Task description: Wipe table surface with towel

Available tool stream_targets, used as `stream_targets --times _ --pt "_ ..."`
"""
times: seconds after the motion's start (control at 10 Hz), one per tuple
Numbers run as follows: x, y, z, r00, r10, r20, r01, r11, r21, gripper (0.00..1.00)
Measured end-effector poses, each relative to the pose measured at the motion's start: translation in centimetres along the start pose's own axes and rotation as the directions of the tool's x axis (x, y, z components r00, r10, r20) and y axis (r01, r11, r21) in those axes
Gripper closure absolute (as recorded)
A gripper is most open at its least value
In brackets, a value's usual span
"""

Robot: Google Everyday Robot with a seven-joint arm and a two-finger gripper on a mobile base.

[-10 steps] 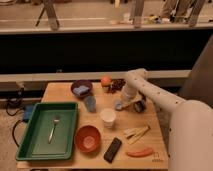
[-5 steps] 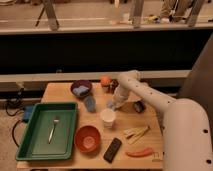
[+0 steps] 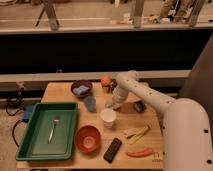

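Robot arm reaching down to the table, wiping it.

The gripper (image 3: 111,105) is low over the table (image 3: 60,92), just beside the white cup (image 3: 108,117) and the blue cup (image 3: 90,103). I think it is already holding the towel. I cannot pick out a towel for sure. Next it must keep wiping with it.

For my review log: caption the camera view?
Gripper lowered onto wooden table between blue cup and white cup.
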Motion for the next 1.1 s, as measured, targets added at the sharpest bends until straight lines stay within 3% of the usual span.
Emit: stream_targets --times 0.2,0.4,0.6,0.9,1.1 --pt "0.4 2.8 -0.7 1.000 -0.006 0.002 0.006 1.000 -0.014 1.00" --pt "1.4 7.4 -2.5 1.000 -0.006 0.000 0.006 1.000 -0.008 1.00" --pt "3.2 9.7 -3.3 1.000 0.013 -0.010 -0.013 1.000 -0.002 1.00" --pt "4.8 8.6 -3.9 0.999 0.039 -0.020 -0.038 0.999 0.034 1.00" --pt "5.5 6.1 -4.0 0.999 0.044 -0.024 -0.042 0.997 0.065 1.00"
